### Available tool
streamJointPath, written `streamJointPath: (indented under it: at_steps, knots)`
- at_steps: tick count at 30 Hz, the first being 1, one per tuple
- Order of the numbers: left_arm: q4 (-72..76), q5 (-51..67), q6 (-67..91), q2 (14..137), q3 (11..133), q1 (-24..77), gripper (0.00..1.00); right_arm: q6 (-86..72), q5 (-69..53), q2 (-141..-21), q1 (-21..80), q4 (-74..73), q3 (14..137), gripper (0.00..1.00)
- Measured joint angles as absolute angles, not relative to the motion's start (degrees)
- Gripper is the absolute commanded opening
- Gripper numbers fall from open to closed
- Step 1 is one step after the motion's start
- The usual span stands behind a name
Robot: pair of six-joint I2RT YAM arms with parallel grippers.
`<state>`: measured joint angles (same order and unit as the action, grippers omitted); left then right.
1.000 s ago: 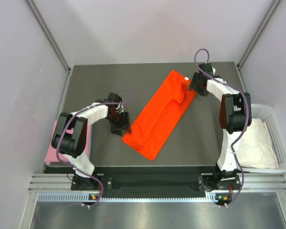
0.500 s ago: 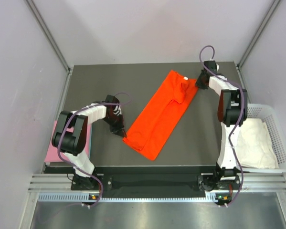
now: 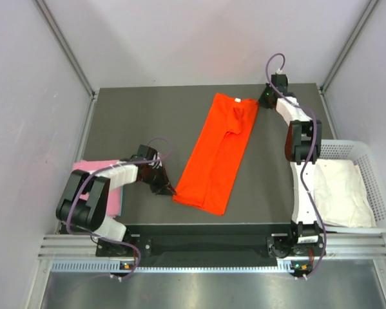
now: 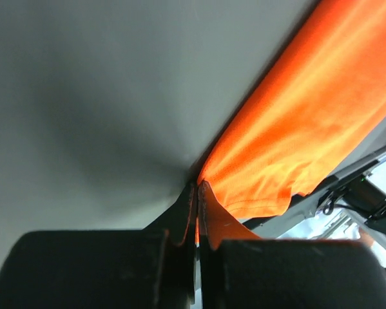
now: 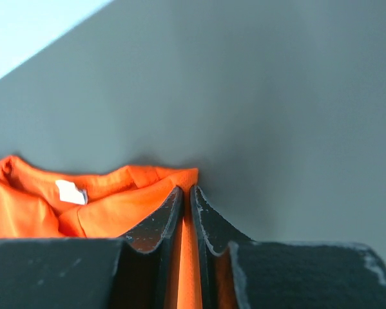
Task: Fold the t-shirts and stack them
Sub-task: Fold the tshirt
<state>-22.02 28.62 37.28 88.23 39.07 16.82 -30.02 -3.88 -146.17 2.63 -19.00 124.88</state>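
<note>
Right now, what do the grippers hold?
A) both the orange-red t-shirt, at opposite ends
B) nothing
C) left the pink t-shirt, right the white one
A: the left gripper pinches the orange-red t-shirt at its near corner, the right gripper at its collar end.

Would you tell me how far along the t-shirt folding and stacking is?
The orange t-shirt already lies folded lengthwise into a narrow strip. The left hand is shut on its near hem corner and the right hand on its collar end. Left: folding it crosswise, the crumpled white t-shirt in the basket, and stacking with the pink t-shirt at the left edge of the table.
</note>
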Motion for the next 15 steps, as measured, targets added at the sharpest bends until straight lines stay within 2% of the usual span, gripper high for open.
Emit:
streamJointPath:
  at_steps: [2,3,4,5,6,8,9,11,15]
  knots:
    - [-18.74,28.58,39.55,85.17,35.53,18.85,0.0,-29.78,-4.51,-148.16,3.27,-18.81,127.79,0.1]
    - [-17.65,28.38,40.64,84.07,34.3,20.01,0.22,-29.65,-4.71,-149.03,3.73,-18.68,129.23,0.1]
    - [-16.58,28.01,41.36,82.83,33.12,21.26,0.33,-29.58,-4.89,-149.84,4.21,-18.68,130.58,0.11]
    - [-15.88,27.92,42.59,81.65,32.14,22.26,0.37,-29.58,-4.99,-150.58,4.82,-18.5,131.68,0.12]
    - [-15.44,27.92,43.75,80.16,31.22,23.03,0.48,-29.58,-4.99,-151.09,5.39,-18.24,132.49,0.16]
    - [-15.51,27.22,45.39,76.79,29.74,23.86,0.6,-29.74,-5.08,-151.48,6.63,-18.02,133.1,0.24]
    - [-16.05,26.41,46.28,74.98,29.32,23.94,0.67,-29.65,-5.08,-151.48,7.05,-18.06,133.1,0.34]
    - [-17.45,24.73,46.72,72.4,29.3,23.94,0.73,-29.26,-5.15,-151.24,7.81,-18.28,133.12,0.41]
    - [-20.29,22.83,46.57,69.65,29.74,23.92,0.73,-27.66,-4.8,-147.65,8.36,-21.02,129.25,0.49]
